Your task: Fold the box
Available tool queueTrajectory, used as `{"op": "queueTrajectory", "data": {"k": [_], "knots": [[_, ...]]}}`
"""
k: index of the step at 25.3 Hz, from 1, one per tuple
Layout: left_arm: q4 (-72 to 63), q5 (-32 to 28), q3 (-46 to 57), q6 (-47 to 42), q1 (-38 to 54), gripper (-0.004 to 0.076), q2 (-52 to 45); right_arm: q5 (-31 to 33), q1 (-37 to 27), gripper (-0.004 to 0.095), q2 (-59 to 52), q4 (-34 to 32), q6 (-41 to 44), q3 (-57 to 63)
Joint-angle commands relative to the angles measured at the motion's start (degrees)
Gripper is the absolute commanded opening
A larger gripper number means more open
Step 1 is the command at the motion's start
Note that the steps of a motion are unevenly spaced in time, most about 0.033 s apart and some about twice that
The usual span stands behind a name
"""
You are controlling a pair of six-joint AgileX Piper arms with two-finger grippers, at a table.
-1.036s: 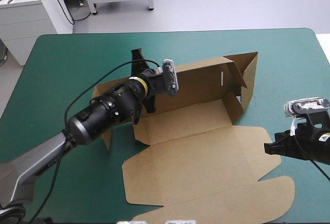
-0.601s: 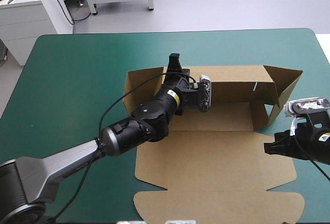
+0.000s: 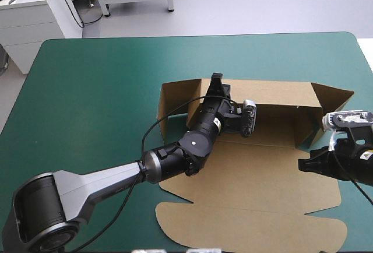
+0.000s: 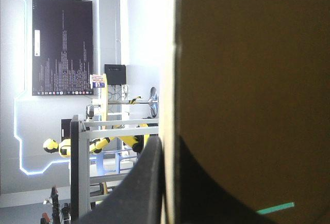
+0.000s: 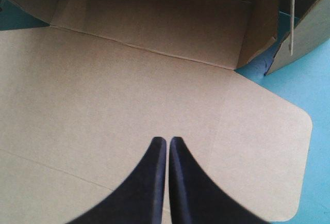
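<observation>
The teal-green table (image 3: pixel 87 90) shows bare cover beyond and beside the left gripper (image 3: pixel 216 82). The brown box (image 3: pixel 256 177) lies under both grippers. It is light, stiff board, likely to bend only at its creases and best taken by wall edges. The left gripper pinches the rim of the raised back wall (image 3: pixel 274 95). The right gripper (image 5: pixel 168 149), fingers together and empty, points at the flat panel (image 5: pixel 103 90) just ahead.

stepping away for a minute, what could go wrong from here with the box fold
The left gripper pinches the box only at the top of the far wall, so the board may bend or slip free. The right gripper is shut and grips nothing, so the box may slide on the teal-green cover.
</observation>
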Motion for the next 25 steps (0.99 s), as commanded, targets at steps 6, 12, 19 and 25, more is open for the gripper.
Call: {"op": "queueTrajectory", "data": {"k": [6, 12, 19, 25], "knots": [[2.3, -0.7, -1.1, -1.5, -0.8, -0.0008, -1.9, -0.8, -0.3, 0.0558, 1.0, 2.3, 3.7, 0.7], [2.0, -0.7, -1.1, -1.3, -0.8, -0.0008, -1.9, 0.0, -0.3, 0.0661, 0.9, 13.9, -2.2, 3.9], [0.3, -0.7, -1.1, -1.3, -0.8, -0.0008, -1.9, -10.0, -0.5, 0.0648, 1.2, 9.4, 1.3, -2.9], [1.1, 1.7, -1.1, -1.3, -0.8, -0.0008, 0.3, -14.9, -0.5, 0.0648, 7.9, -0.2, 7.8, -15.0]]}}
